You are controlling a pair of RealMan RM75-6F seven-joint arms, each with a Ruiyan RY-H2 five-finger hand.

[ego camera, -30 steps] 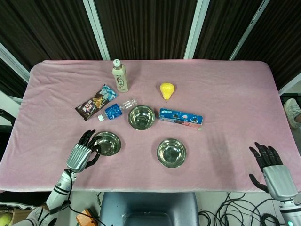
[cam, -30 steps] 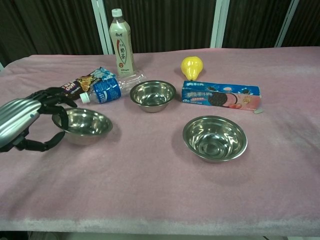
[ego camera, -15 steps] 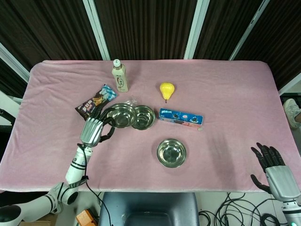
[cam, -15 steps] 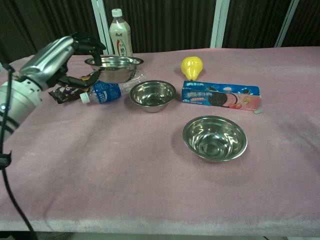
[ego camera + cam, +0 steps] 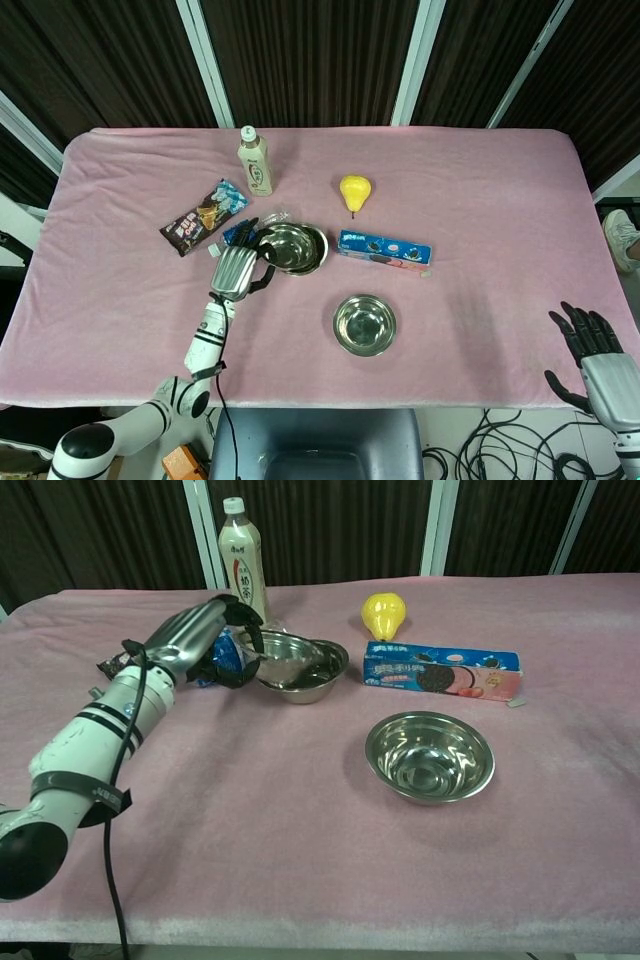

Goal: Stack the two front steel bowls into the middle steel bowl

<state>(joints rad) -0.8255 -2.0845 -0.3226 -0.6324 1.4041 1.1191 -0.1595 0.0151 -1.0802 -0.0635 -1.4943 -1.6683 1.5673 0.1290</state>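
A pink-covered tabletop point(image 5: 480, 200) holds three steel bowls and some groceries. The left hand point(image 5: 234, 270) reaches in from the near left edge, its fingers point(image 5: 236, 670) curled over the rim of a front steel bowl point(image 5: 283, 657), which sits tilted inside the middle steel bowl point(image 5: 322, 675) at the centre of the tabletop. By the look of it, the first stack is nearly made (the hand has not let go, and the bowl is not yet level). The second front steel bowl point(image 5: 364, 323) rests alone nearer the robot, untouched, so about half the task remains. The right hand point(image 5: 598, 355) hovers off the near right corner, fingers spread and holding nothing. Behind the bowls are a cookie box point(image 5: 384, 248), a milk tea bottle point(image 5: 255, 160) and a yellow pear point(image 5: 354, 190).
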